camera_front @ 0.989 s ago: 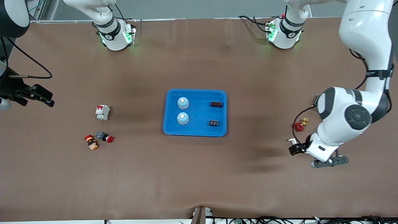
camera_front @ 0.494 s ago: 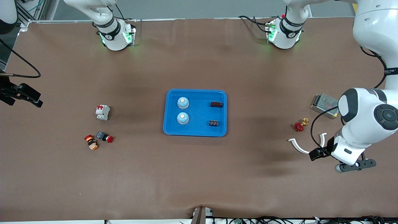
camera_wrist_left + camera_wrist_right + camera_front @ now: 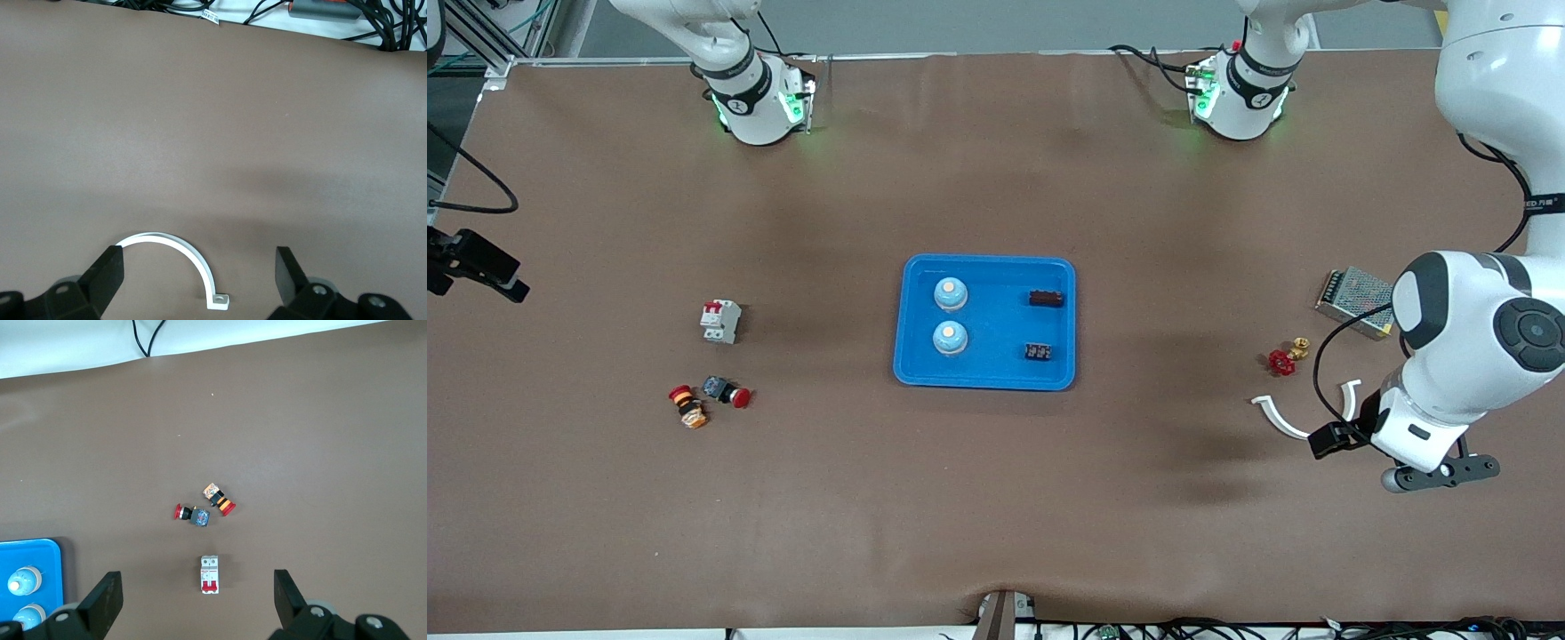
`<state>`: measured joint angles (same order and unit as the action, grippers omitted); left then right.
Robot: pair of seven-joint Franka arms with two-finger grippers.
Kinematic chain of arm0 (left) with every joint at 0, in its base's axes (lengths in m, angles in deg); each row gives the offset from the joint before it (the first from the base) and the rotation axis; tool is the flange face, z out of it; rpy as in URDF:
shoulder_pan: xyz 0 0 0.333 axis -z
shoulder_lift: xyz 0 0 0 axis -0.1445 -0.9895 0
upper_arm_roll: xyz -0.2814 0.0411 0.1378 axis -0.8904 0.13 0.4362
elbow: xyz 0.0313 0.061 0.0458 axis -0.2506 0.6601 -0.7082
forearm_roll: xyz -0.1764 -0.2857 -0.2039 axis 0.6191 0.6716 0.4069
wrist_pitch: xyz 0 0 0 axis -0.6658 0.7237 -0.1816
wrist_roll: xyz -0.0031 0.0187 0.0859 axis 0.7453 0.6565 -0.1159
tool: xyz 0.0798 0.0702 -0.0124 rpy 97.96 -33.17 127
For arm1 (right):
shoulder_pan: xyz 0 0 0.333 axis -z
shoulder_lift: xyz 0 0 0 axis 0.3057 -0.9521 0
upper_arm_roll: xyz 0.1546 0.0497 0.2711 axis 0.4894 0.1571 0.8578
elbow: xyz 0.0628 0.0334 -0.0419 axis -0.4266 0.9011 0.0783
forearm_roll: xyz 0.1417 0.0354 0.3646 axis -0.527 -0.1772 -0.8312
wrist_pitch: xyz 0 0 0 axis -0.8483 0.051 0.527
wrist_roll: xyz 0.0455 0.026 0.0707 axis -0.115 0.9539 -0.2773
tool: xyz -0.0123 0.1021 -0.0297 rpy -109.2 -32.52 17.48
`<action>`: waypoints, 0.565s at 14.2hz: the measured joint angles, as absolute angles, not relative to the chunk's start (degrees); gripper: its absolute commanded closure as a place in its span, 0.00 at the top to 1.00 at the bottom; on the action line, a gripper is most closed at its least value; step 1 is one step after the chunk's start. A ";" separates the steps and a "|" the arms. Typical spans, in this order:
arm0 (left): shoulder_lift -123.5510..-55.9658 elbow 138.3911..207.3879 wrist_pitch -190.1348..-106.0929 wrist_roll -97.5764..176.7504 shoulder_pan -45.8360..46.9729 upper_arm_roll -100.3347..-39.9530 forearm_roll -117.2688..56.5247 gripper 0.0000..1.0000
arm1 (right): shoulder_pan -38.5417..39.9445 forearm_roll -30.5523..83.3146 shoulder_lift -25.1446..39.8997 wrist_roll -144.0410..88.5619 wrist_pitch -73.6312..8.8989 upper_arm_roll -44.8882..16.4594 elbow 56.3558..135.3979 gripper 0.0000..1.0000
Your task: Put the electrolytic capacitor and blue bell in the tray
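- Blue tray [image 3: 925,364] at table centre, holding two blue bells [image 3: 951,292] and two dark capacitors [image 3: 1046,299].
- Left gripper [image 3: 199,272] up over a white curved clamp [image 3: 181,250] at the left arm's end, jaws spread, empty.
- Right gripper [image 3: 197,595] high above a circuit breaker [image 3: 209,574] and two red pushbuttons [image 3: 191,514], jaws apart, empty.

Tray [image 3: 985,375]: shallow bright-blue rectangle, rounded corners, raised rim, flat at mid-worktop.
Bells [image 3: 951,292]: two pale-blue domes with light buttons, upright in the tray's half toward the right arm, one nearer the front camera [image 3: 950,337].
Dark parts: a brown-black block [image 3: 1046,299] and a black block [image 3: 1037,353], in the tray's half toward the left arm.
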<state>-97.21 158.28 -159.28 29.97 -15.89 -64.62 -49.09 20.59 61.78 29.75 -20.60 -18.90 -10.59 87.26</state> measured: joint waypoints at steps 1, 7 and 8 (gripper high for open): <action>-97.26 158.28 -159.27 30.14 -15.90 -64.61 -49.09 1.00 | 20.59 61.82 30.09 -21.04 -18.89 -10.39 87.28 1.00; -94.87 156.85 -154.69 34.57 -11.98 -58.30 -45.31 1.00 | 20.55 63.05 30.84 -24.40 -21.40 -9.97 89.12 1.00; -93.57 156.55 -152.24 36.00 -11.53 -57.31 -44.23 1.00 | 20.56 63.05 31.12 -24.82 -22.71 -10.06 90.16 1.00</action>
